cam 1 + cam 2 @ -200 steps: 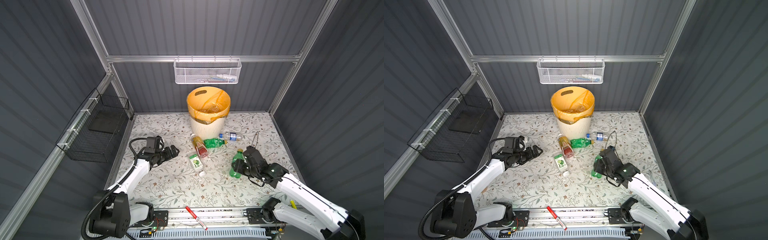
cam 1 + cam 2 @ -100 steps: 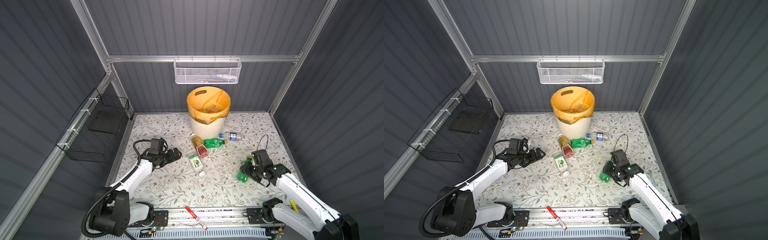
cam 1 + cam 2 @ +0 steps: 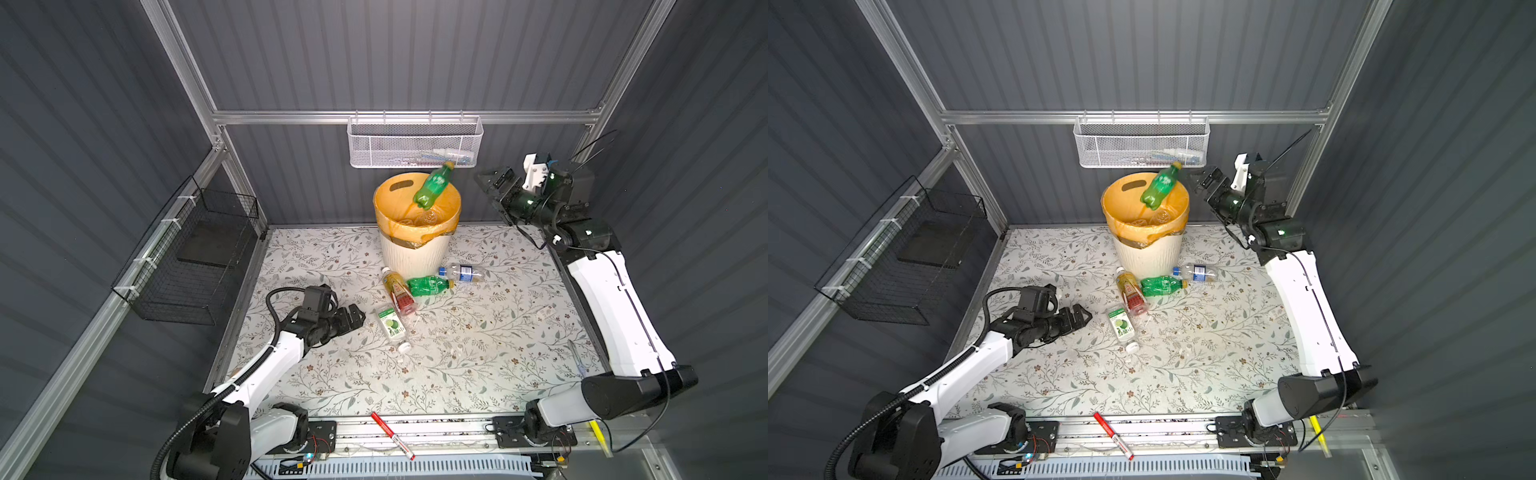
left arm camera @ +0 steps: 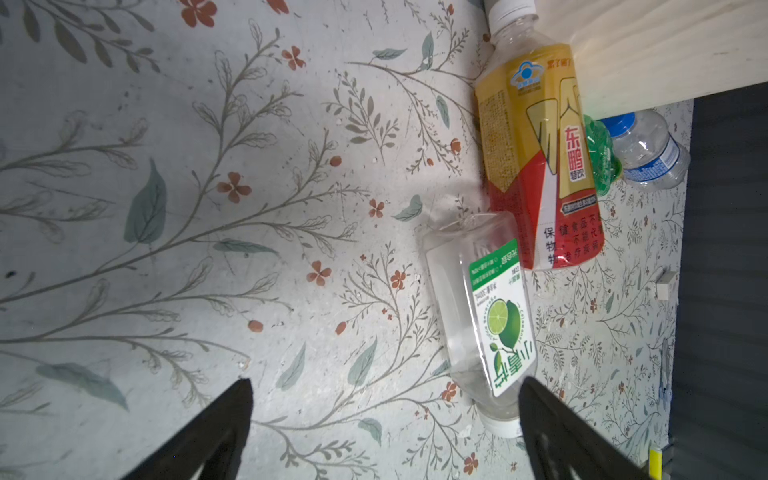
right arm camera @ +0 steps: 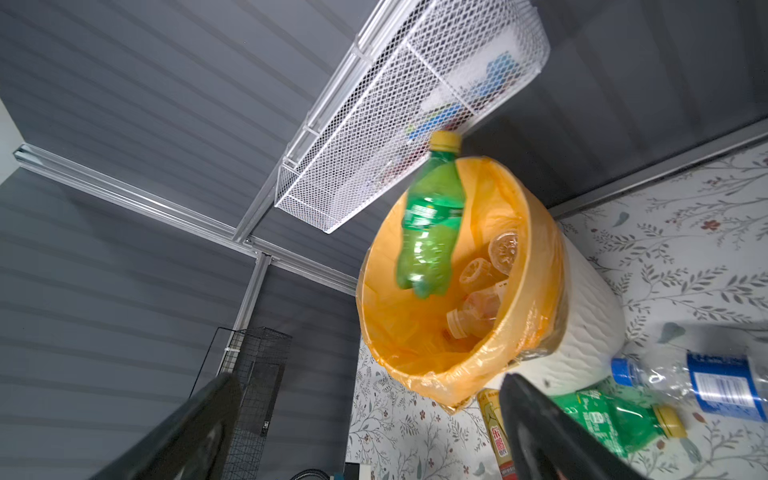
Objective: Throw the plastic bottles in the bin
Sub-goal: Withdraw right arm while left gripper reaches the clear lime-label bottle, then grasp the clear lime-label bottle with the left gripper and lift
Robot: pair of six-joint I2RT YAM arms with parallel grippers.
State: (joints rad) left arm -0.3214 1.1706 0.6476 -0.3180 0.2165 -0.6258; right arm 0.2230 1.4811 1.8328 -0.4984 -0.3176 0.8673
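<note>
A green plastic bottle (image 3: 432, 189) (image 3: 1160, 185) (image 5: 430, 224) hangs in mid-air, tilted, over the mouth of the bin (image 3: 415, 253) (image 5: 582, 299), touching nothing. My right gripper (image 3: 494, 187) (image 3: 1208, 180) (image 5: 368, 380) is raised to the right of the bin, open and empty. The bin's orange bag holds several bottles. On the floor in front of the bin lie a yellow-red bottle (image 3: 399, 289) (image 4: 540, 166), a green one (image 3: 428, 286), a clear blue-labelled one (image 3: 461, 272) and a clear lime-labelled one (image 3: 390, 326) (image 4: 486, 316). My left gripper (image 3: 357, 318) (image 4: 384, 380) stands open, low, just left of the lime bottle.
A white mesh basket (image 3: 415, 143) hangs on the back wall right above the bin. A black wire basket (image 3: 195, 257) hangs on the left wall. A red marker pen (image 3: 392, 430) lies on the front rail.
My right arm swung up from the floor to beside the bin and its jaws opened; the green bottle it held now flies over the bin. My left gripper edged towards the lime bottle.
</note>
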